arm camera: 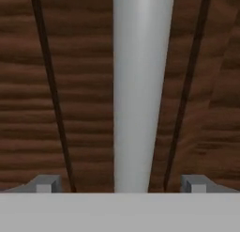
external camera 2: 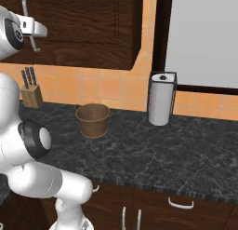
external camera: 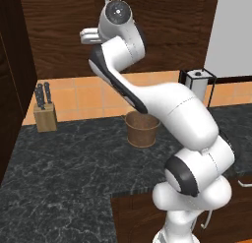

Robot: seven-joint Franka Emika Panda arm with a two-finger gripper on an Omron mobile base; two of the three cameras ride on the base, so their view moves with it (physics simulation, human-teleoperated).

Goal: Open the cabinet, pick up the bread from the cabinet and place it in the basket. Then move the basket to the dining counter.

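The dark brown cabinet (external camera: 59, 35) (external camera 2: 88, 24) hangs shut above the counter, so the bread is hidden. My gripper (external camera: 91, 36) (external camera 2: 33, 28) is raised to the door at its silver bar handle (external camera 2: 26, 4). In the hand view the handle (arm camera: 140, 85) runs straight up the middle, between my open gripper's (arm camera: 121, 184) two fingertips (arm camera: 47, 183), which stand wide apart and do not touch it. The round woven basket (external camera: 142, 130) (external camera 2: 93, 119) stands upright on the black counter below, with nothing showing inside. The dining counter is out of view.
On the black marbled counter (external camera: 69, 163) (external camera 2: 167, 154) a knife block (external camera: 45, 114) (external camera 2: 30, 95) stands at the left and a paper towel holder (external camera: 197, 84) (external camera 2: 161, 99) at the right. Orange tiles line the wall. Lower cabinet fronts (external camera 2: 181, 206) have silver handles.
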